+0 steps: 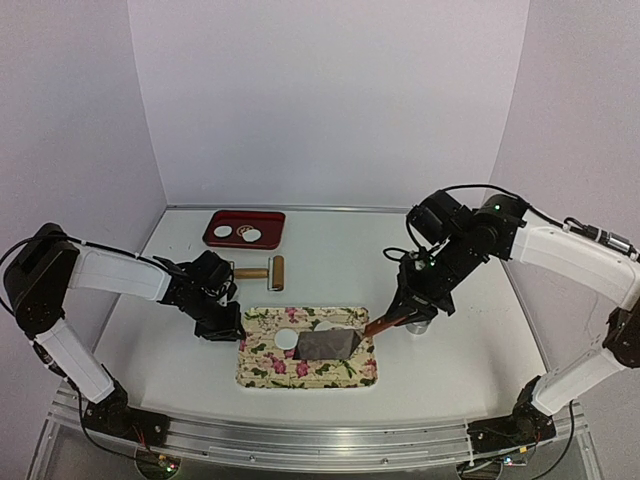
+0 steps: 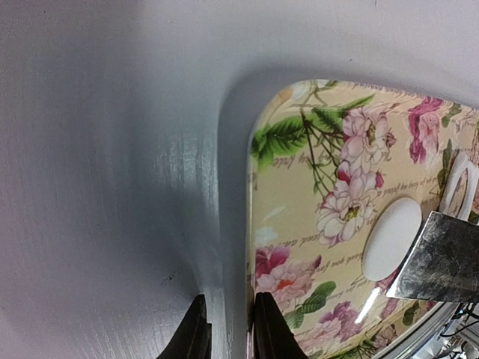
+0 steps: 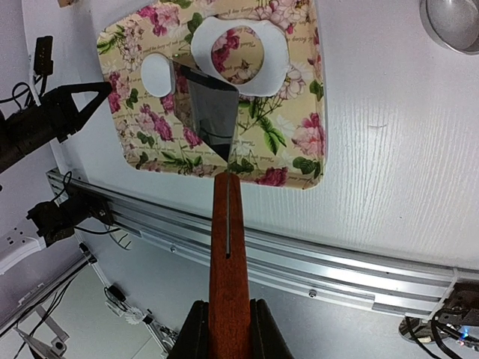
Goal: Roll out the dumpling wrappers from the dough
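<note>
One dumpling wrapper [image 1: 287,339], a small white disc, lies on the floral board [image 1: 262,372]. It also shows in the left wrist view [image 2: 391,238] and the right wrist view [image 3: 156,75]. My right gripper [image 1: 408,318] is shut on the wooden handle [image 3: 228,247] of a spatula. The spatula's metal blade [image 3: 209,112] lies on the board with one corner at the wrapper's edge. The white leftover with a hole [image 3: 273,63] lies beside the blade. My left gripper [image 1: 225,325] sits at the board's left edge, jaws slightly apart, one finger [image 2: 269,333] over the rim.
A red tray [image 1: 268,218] at the back left holds two more white discs [image 1: 223,232] [image 1: 252,236]. A wooden rolling pin [image 1: 265,271] lies in front of it. A metal ring cutter [image 3: 453,22] stands right of the board, by my right gripper.
</note>
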`<action>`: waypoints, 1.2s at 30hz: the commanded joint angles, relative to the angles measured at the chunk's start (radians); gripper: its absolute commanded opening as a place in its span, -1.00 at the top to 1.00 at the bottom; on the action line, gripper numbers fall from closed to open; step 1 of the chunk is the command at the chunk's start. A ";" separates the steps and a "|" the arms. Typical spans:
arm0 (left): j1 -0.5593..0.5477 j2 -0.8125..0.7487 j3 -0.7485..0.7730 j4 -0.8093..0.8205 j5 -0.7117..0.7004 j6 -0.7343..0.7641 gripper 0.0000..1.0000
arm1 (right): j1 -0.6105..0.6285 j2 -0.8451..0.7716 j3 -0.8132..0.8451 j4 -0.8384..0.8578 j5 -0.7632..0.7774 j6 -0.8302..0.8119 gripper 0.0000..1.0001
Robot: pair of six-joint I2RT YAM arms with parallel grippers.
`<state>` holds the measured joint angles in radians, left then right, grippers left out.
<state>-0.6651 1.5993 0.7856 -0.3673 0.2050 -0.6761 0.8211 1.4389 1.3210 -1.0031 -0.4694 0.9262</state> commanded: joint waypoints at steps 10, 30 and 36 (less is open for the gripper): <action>-0.004 0.016 0.028 -0.019 -0.044 0.062 0.75 | 0.003 -0.078 -0.060 -0.027 0.028 0.081 1.00; -0.004 0.008 0.016 0.000 -0.039 0.107 1.00 | 0.004 0.022 -0.107 -0.010 0.063 0.081 1.00; -0.004 0.013 0.023 -0.007 -0.039 0.112 1.00 | 0.003 0.028 -0.138 -0.004 0.071 0.091 1.00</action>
<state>-0.6689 1.6043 0.7918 -0.3664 0.1936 -0.5957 0.8211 1.4323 1.2252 -0.9096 -0.4930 0.9956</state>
